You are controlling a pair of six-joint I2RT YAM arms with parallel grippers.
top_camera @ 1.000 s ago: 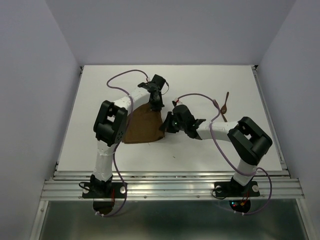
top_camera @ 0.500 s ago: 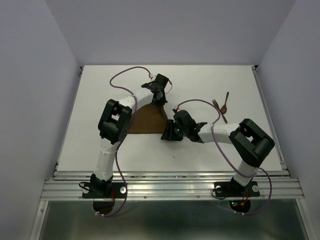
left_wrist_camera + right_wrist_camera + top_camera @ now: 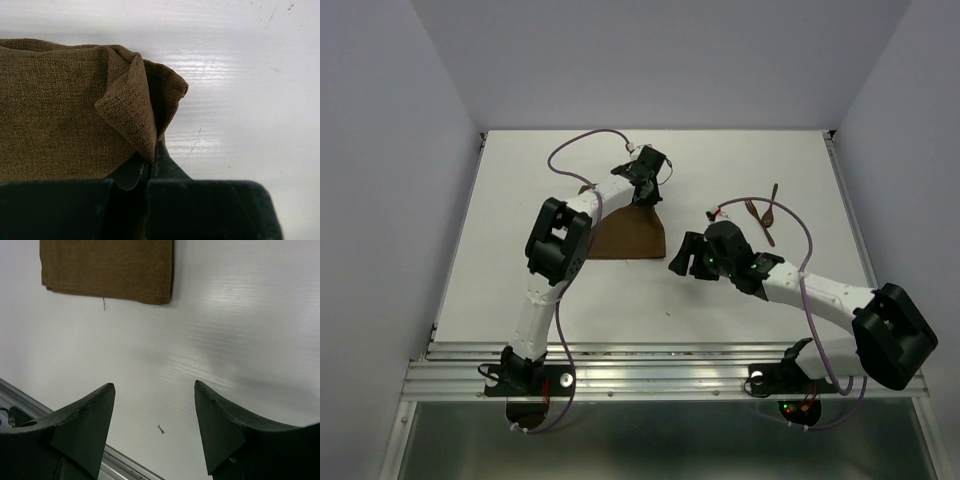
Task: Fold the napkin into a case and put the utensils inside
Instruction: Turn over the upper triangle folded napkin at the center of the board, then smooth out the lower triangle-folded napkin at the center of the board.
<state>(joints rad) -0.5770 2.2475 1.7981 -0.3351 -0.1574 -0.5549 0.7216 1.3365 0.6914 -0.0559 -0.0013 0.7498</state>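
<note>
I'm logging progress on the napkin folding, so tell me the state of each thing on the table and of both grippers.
Napkin: folded over, lying on the table, one corner pinched up.
Left gripper: shut on the napkin's corner.
Right gripper: open, empty, clear of the napkin.
Fork: lying loose on the table, untouched.
Spoon: lying next to the fork, untouched.

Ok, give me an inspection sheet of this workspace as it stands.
Surface: white table, one small dark scuff.
Job's things: napkin folded, on the table; utensils lying to its right, outside it.
Clutter: nothing seen.
Hands: left hand shut on a napkin corner; right hand open, empty, clear of the cloth.
Cables: purple cables looped along both arms.
Surroundings: pale walls, metal rail at the near edge.
</note>
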